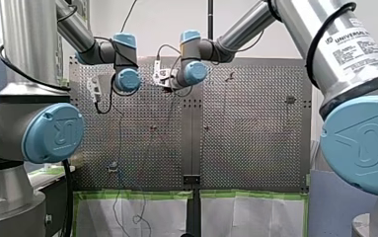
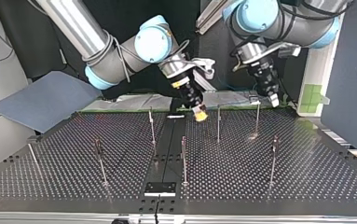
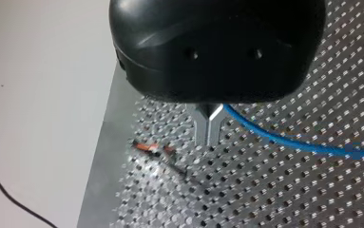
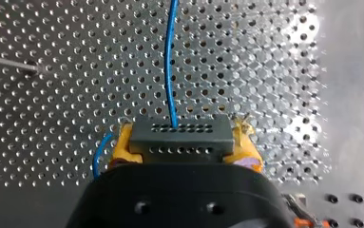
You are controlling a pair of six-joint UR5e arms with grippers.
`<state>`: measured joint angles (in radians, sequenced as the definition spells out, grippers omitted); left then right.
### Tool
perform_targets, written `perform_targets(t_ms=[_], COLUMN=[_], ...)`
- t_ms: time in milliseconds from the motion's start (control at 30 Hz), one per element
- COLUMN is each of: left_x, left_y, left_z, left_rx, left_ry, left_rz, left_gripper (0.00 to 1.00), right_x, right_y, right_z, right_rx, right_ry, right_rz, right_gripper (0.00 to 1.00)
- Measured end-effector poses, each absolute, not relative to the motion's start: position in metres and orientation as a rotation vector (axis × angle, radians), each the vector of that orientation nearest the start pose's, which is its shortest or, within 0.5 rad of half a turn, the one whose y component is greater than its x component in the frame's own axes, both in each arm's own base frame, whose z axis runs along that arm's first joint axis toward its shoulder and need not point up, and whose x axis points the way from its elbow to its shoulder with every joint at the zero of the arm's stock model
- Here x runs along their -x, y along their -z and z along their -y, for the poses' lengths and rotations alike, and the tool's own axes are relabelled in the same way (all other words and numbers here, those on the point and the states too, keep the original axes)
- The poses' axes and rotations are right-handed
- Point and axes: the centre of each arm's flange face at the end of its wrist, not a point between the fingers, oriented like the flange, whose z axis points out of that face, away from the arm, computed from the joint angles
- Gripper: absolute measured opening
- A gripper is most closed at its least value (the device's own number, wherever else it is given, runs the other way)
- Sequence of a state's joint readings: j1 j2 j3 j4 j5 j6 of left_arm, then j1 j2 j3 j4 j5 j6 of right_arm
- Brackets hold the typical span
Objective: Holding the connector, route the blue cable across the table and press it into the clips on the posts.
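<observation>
My right hand (image 4: 184, 142) is clamping its yellow pads on the dark connector (image 4: 182, 137), the blue cable (image 4: 170, 61) running out ahead over the perforated table (image 4: 274, 71). My left hand (image 3: 209, 130) is holding its metal fingers pressed together, the cable trailing beside them. The label (image 1: 355, 45) on my right arm is showing "UNIVERSAL".
</observation>
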<state>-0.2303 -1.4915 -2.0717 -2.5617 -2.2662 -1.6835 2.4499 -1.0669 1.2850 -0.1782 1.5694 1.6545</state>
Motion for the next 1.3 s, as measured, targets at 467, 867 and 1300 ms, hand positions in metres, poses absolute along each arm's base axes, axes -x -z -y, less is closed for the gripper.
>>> perform_targets(t_ms=[467, 867, 1300], left_x=[-0.432, -0.461, -0.483], left_y=[-0.38, -0.38, -0.377], left_z=[0.121, 0.109, 0.073], left_rx=[0.508, 0.484, 0.496], left_ry=[-0.175, -0.13, -0.141], left_rz=[-1.326, -1.334, -1.327], left_gripper=[0.0, 0.0, 0.0], right_x=[-0.638, -0.654, -0.685], right_y=[-0.371, -0.423, -0.431], right_z=[0.347, 0.345, 0.357], right_rx=[2.388, 2.3, 2.229], right_ry=[2.436, 2.52, 2.566], right_rz=[-0.971, -0.901, -0.86], right_gripper=[0.0, 0.0, 0.0])
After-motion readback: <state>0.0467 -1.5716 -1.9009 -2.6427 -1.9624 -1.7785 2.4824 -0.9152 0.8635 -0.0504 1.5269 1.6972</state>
